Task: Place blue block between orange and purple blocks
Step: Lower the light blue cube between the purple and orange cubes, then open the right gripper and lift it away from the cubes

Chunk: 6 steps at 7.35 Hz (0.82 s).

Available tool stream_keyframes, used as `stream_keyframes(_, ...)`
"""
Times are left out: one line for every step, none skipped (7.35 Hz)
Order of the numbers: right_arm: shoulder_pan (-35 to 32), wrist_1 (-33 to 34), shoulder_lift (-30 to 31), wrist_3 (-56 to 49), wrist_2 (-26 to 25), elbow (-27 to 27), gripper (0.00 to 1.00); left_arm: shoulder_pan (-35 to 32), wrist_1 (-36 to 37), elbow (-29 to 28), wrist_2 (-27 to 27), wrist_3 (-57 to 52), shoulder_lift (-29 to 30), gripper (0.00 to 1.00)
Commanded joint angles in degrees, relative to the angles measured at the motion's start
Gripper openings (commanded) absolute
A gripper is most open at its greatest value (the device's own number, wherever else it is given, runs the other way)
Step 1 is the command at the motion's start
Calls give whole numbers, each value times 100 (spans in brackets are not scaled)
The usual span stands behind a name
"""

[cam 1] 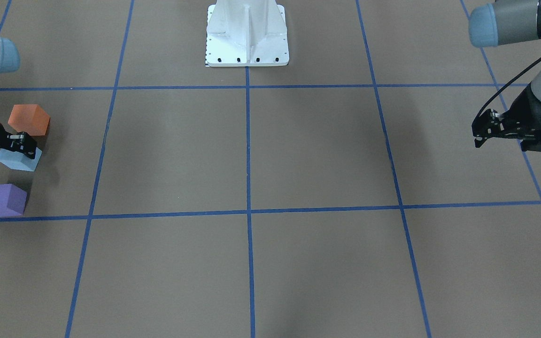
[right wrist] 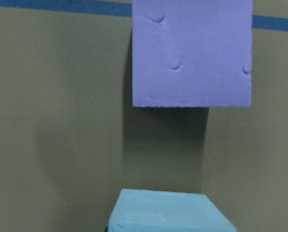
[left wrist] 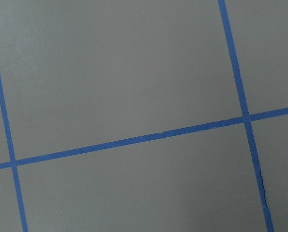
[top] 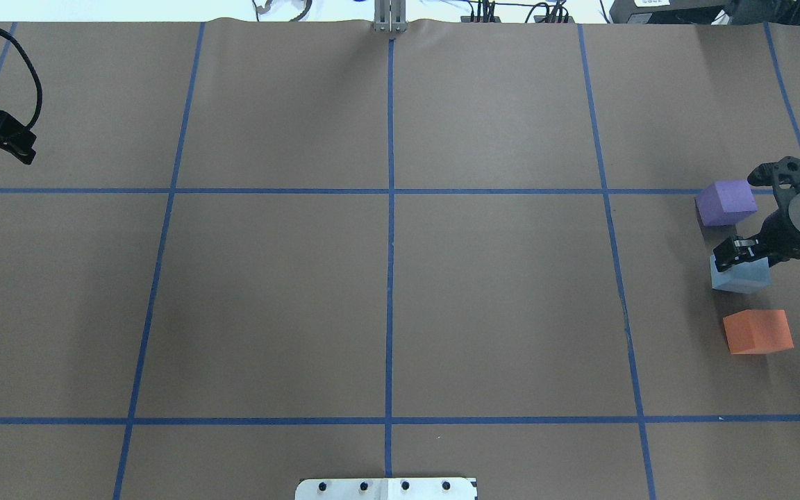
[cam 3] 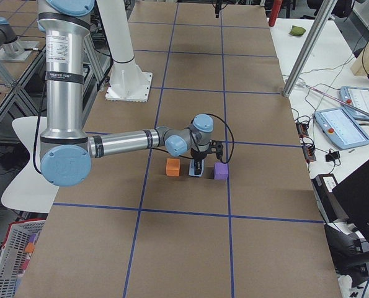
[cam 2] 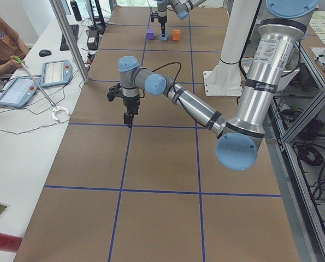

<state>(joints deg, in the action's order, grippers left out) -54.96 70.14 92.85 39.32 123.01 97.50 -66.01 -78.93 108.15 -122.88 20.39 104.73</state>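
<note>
Currently blue block [top: 744, 279] on brown table [top: 386, 305], between purple block [top: 725, 201] and orange block [top: 757, 331], touching neither, right gripper [top: 732, 253] down at its top, clamped or released not discernible, left gripper [top: 25, 149] open, empty, well apart, blue tape grid [top: 390, 278], white bench [cam 2: 20, 147] alongside

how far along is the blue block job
Looks done: the blue block appears to rest on the table in line between the purple block and the orange block, touching neither. In hand: the right tool is at the blue block's top; its grip is unclear. Left to do: let go if gripping, then lift clear.
</note>
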Motion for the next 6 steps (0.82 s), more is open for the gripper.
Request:
stream_keyframes(-93,0,13,-3,29,198,100,0,0,4,-25,9,4,100)
stream_keyframes(-381,0,48,-38,91,461,100,-8,0,4,-17,0,13,100)
stream_keyframes(-949,17,66,-125,596,742,100,-26,0,13,-25,-43,4,100)
stream_keyframes(-1790,52,75,-840,1271,779,100,-35,0,39,-26,-87,-22,100)
stream_keyframes(-2320,296,127,-1882,1460,649,100,-96,9,65,-26,-183,-40,100)
stream_keyframes(-2674,725,128,-2771,1462,439,100,-392,52,66,-52,-689,-153,100)
